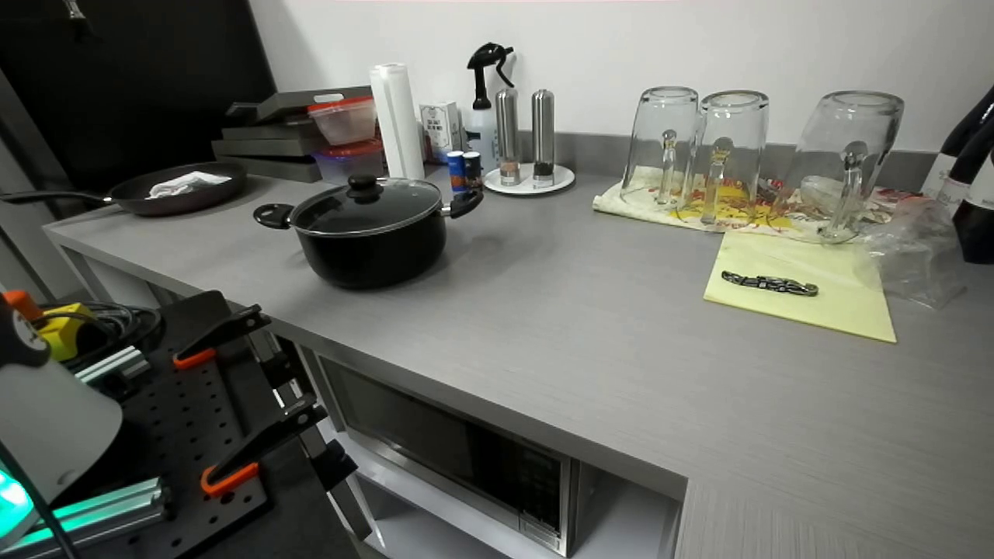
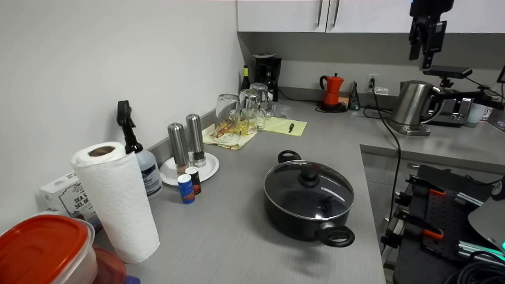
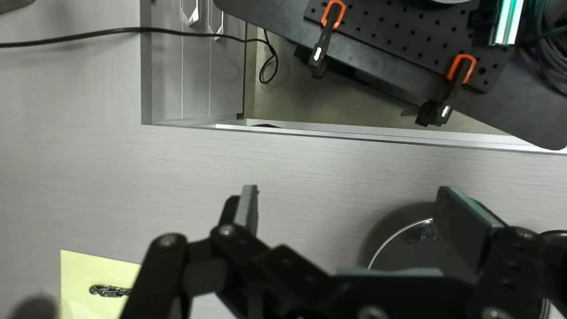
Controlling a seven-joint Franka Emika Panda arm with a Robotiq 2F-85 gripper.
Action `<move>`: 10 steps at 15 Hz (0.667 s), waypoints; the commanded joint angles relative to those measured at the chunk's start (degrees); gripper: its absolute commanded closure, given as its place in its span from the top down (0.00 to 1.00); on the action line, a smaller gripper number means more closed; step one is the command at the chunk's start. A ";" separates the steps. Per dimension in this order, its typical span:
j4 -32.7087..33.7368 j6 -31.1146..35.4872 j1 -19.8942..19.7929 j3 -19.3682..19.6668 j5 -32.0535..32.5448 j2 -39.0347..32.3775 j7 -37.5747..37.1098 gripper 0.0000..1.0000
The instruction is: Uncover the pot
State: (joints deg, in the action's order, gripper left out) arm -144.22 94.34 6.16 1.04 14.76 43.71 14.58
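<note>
Well below the gripper (image 3: pixel 348 189), and off toward one of its fingers (image 3: pixel 463 221), the pot (image 2: pixel 290 225) is standing upright on the counter (image 3: pixel 288 164) with its glass lid (image 2: pixel 290 189) seated on top. We are judging the uncovering as not yet begun: the gripper is hanging high in the air, its fingers spread wide, and it is holding nothing.

From here we are foreseeing three faults. If the gripper is coming down off-centre, it could be closing on the lid's rim or a side handle (image 2: pixel 329 232) instead of the knob (image 2: pixel 309 173); the whole pot would then be shifting, perhaps toward the counter's edge lying near it. The knob is looking rounded and smooth, so a shallow grip could be slipping and dropping the glass. A tilted lift could be wedging the lid and dragging the pot along.

As to writing, in an exterior view we are reading "SEA S" and "SEL DE" on a white box (image 2: pixel 75 201), farther from the gripper than the pot is (a paper roll (image 2: pixel 118 205) is hiding the rest). The spray bottle (image 2: pixel 148 165) near it is bearing a label too small for us to read, and we are finding no legible mark on the pot.
</note>
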 commanded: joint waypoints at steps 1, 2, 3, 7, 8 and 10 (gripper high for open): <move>0.18 5.26 2.15 -0.04 0.09 -5.04 3.00 1.00; 0.19 7.11 3.03 -0.26 -0.35 -6.61 3.97 1.00; 0.18 8.57 3.52 -0.44 -0.32 -7.72 4.72 1.00; 0.67 15.36 6.51 -1.28 -2.29 -12.23 8.22 1.00; 0.75 16.94 7.42 -1.50 -3.04 -13.31 9.39 1.00; 0.98 19.64 8.94 -1.83 -4.80 -15.69 11.63 1.00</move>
State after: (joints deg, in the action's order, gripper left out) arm -144.63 110.76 13.30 -0.37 12.85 31.71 22.22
